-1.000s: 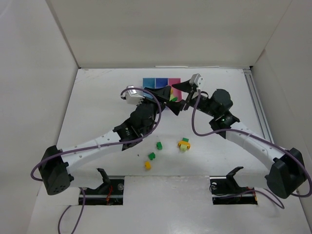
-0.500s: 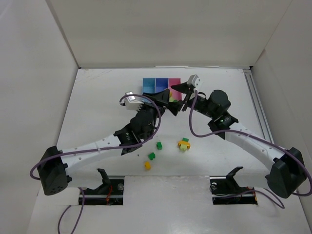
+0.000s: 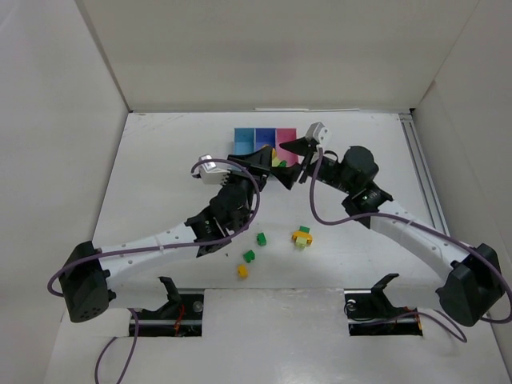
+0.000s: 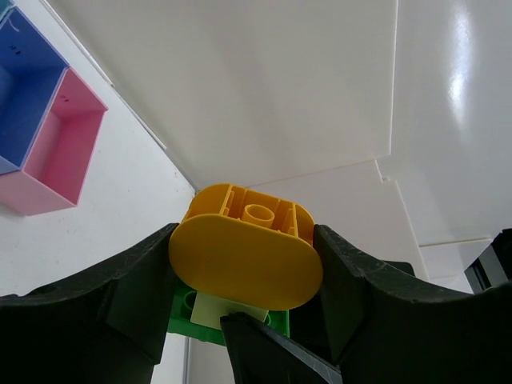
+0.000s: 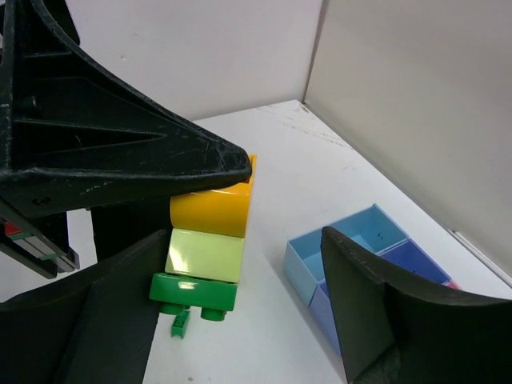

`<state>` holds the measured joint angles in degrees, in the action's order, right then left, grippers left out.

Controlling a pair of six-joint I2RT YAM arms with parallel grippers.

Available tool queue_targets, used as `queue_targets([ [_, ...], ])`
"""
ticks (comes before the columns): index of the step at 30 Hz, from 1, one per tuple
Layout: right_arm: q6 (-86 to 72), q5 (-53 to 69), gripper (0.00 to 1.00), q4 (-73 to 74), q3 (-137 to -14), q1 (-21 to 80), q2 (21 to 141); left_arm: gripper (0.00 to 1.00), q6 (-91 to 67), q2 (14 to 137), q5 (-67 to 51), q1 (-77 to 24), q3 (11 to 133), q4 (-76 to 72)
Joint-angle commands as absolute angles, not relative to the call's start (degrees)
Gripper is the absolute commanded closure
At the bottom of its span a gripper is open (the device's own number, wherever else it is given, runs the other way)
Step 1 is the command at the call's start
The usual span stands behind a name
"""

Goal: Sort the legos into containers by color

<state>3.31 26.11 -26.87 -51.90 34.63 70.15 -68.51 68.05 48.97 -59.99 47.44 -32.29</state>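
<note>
Left gripper: clamped on a three-piece lego stack, with yellow-orange brick over lime brick over dark green brick.
Right gripper: jaws apart, flanking that stack without gripping it; joined bins sit just beyond, and loose legos lie on the table nearer the bases.

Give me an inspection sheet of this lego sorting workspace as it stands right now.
Surface: white table, no stains seen.
Job's things: three joined containers at the far side; yellow, lime and green stack held just in front of them; two green bricks, a yellow brick and a mixed cluster loose near the arms.
Clutter: nothing seen.
Grippers: left tool shut on the stack; right tool open, its fingers either side of the stack.
Cables: purple cables loop off both arms.
Surroundings: white walls on three sides.
</note>
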Motion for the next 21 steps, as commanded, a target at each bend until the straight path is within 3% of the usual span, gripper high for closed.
queue_targets([
  [1, 4.1, 27.5, 0.23, -25.8, -55.6, 34.5, 71.8, 0.52, -68.9, 65.3, 50.1, -60.1, 46.3, -38.8],
  [5, 4.1, 28.7, 0.24, -25.8, -56.8, 34.5, 72.9, 0.53, -67.8, 65.3, 49.6, -60.1, 45.8, -40.0],
  [10, 4.1, 32.2, 0.37, -25.8, -57.9, 34.0, 74.1, 0.53, -65.5, 65.3, 48.4, -60.6, 45.8, -42.4],
  [21, 6.4, 39.6, 0.84, -25.8, -58.4, 31.8, 74.1, 0.56, -60.6, 67.1, 44.8, -60.6, 45.3, -46.8],
])
